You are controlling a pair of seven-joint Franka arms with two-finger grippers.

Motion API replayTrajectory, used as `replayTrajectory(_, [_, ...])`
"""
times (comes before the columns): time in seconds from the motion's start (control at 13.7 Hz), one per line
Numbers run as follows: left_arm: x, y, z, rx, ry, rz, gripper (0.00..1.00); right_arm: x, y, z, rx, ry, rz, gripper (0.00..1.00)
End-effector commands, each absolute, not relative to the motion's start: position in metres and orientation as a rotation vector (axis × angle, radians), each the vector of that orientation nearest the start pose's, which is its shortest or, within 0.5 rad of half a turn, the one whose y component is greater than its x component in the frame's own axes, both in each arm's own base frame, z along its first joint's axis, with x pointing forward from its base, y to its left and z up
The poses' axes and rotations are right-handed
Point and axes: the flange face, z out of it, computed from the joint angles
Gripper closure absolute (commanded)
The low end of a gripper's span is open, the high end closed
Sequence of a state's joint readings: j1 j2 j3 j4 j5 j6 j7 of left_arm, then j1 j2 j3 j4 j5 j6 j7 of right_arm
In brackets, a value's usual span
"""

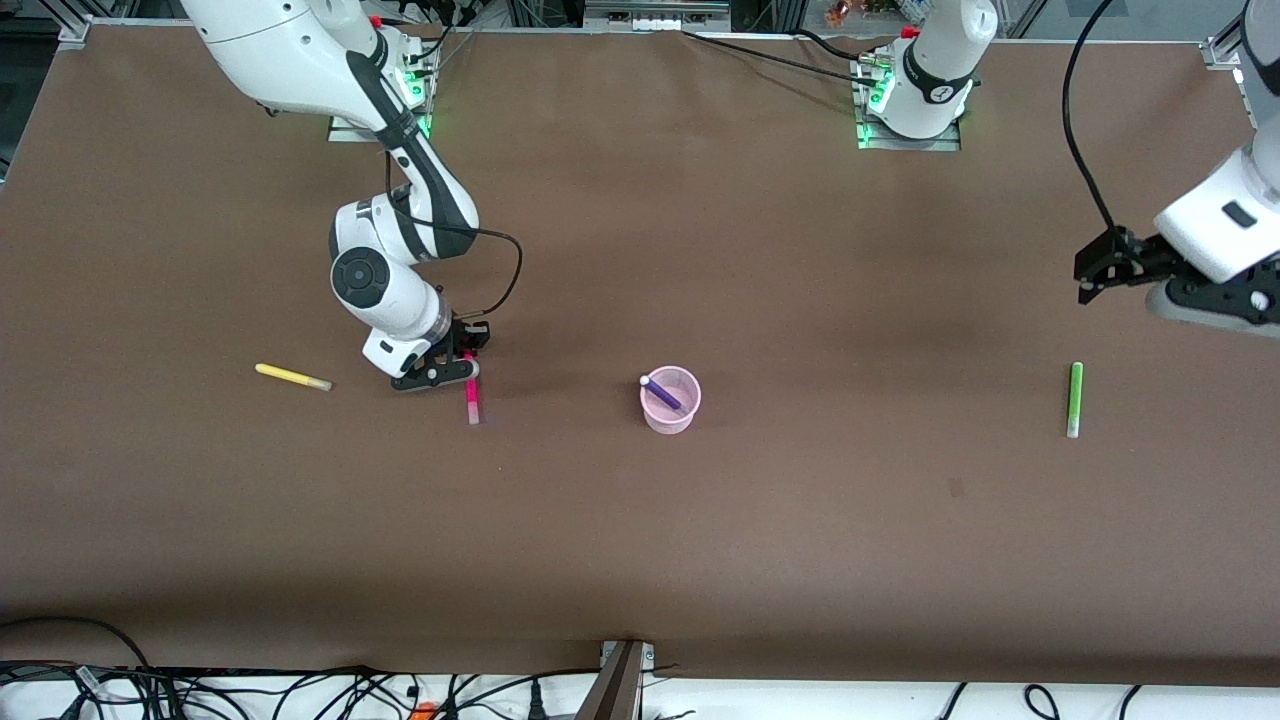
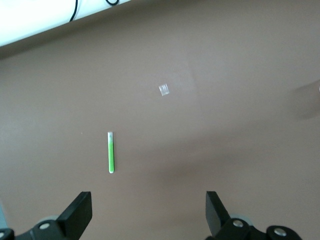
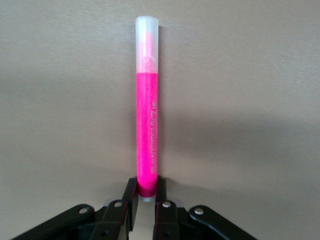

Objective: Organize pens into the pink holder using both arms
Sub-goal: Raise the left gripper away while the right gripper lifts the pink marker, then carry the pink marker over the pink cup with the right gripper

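My right gripper [image 1: 468, 358] [image 3: 146, 187] is down at the table, shut on one end of the magenta-pink pen [image 1: 471, 398] [image 3: 147, 125]. The pen's pale end points toward the front camera. The pink holder [image 1: 690, 385] stands mid-table with the purple pen [image 1: 662, 392] leaning inside it. A yellow pen [image 1: 292, 377] lies beside the right gripper, toward the right arm's end of the table. The green pen [image 1: 1075, 398] [image 2: 111, 152] lies toward the left arm's end. My left gripper [image 1: 1085, 285] [image 2: 147, 200] hangs open and holds nothing, over the table near the green pen.
A small pale scrap [image 2: 164, 89] lies on the brown table cover not far from the green pen. Cables [image 1: 300, 690] run along the table's front edge, nearest the camera. The arm bases [image 1: 910, 110] stand along the edge farthest from the camera.
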State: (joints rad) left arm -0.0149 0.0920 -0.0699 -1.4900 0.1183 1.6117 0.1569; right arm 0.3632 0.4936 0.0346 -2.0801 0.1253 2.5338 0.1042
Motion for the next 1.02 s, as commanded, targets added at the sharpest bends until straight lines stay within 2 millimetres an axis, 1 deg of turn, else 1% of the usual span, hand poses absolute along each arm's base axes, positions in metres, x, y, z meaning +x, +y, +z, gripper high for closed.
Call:
replayTrajectory(0.0, [0.542, -0.023, 0.611, -3.019, 0.303, -0.09, 0.0, 0.537, 0.239, 0.193, -3.041, -0.245, 0.113, 1.0])
replayTrajectory(0.07, [0.538, -0.007, 0.611, -3.029, 0.259, -0.111, 0.0, 0.539, 0.242, 0.199, -3.041, -0.225, 0.132, 1.0])
replayTrajectory(0.15, [0.539, 0.0, 0.609, -3.036, 0.246, -0.125, 0.0, 0.542, 0.245, 0.206, -3.043, -0.206, 0.157, 1.0])
replayTrajectory(0.22, [0.539, 0.0, 0.609, -3.037, 0.241, -0.125, 0.0, 0.548, 0.25, 0.217, -3.043, -0.183, 0.186, 1.0])
replayTrajectory(0.29, [0.54, 0.003, 0.61, -3.035, 0.236, -0.127, 0.0, 0.55, 0.259, 0.229, -3.043, -0.156, 0.238, 1.0])
replayTrajectory(0.36, [0.54, 0.001, 0.61, -3.033, 0.252, -0.124, 0.0, 0.553, 0.272, 0.244, -3.031, -0.102, 0.293, 1.0])
replayTrajectory(0.44, [0.54, -0.006, 0.611, -3.027, 0.261, -0.12, 0.0, 0.558, 0.282, 0.261, -3.0, -0.027, 0.35, 1.0])
replayTrajectory(0.51, [0.54, -0.012, 0.611, -3.017, 0.275, -0.12, 0.0, 0.561, 0.297, 0.277, -2.961, 0.028, 0.4, 1.0])
replayTrajectory(0.58, [0.54, -0.005, 0.611, -3.019, 0.25, -0.119, 0.0, 0.563, 0.305, 0.288, -2.93, 0.075, 0.441, 1.0])
replayTrajectory(0.73, [0.54, -0.006, 0.612, -3.026, 0.251, -0.122, 0.0, 0.57, 0.315, 0.302, -2.855, 0.188, 0.476, 1.0])
replayTrajectory(0.87, [0.54, -0.005, 0.612, -3.03, 0.248, -0.113, 0.0, 0.572, 0.328, 0.311, -2.762, 0.299, 0.548, 1.0])
replayTrajectory(0.95, [0.541, -0.004, 0.612, -3.033, 0.245, -0.099, 0.0, 0.569, 0.337, 0.315, -2.72, 0.355, 0.594, 1.0])
